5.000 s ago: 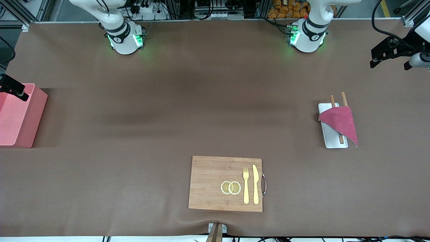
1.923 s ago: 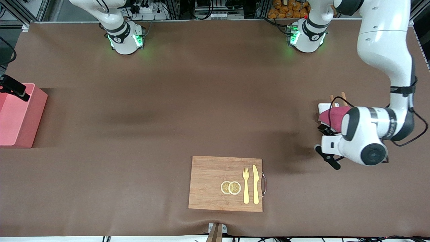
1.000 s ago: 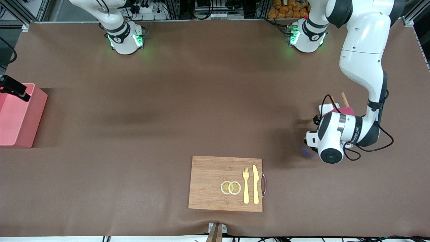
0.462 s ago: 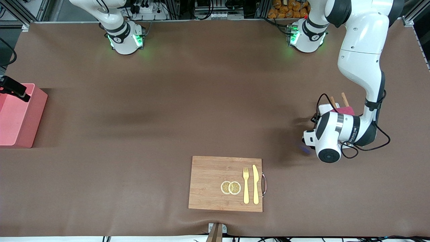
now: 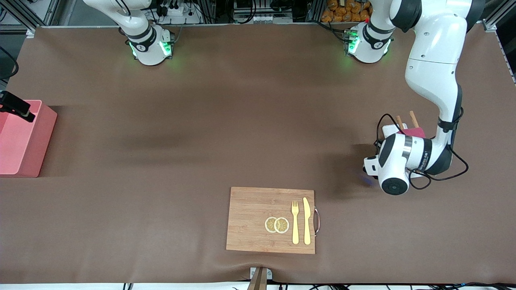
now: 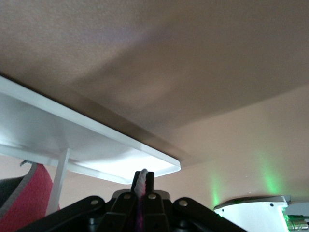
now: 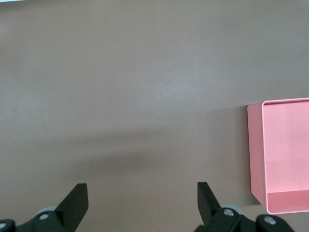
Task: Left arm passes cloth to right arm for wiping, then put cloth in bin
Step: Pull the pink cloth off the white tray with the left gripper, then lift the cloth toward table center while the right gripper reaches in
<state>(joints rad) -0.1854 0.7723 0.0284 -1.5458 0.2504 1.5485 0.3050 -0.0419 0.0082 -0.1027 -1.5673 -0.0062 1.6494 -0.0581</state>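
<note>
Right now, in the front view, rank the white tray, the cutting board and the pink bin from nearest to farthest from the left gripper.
1. White tray: directly under the left gripper, at the left arm's end.
2. Cutting board: mid-table, nearer the front camera.
3. Pink bin: at the right arm's end.

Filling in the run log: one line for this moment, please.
left pincer: shut on cloth at white tray | right pincer: open, waiting near bin | handover: not yet
</note>
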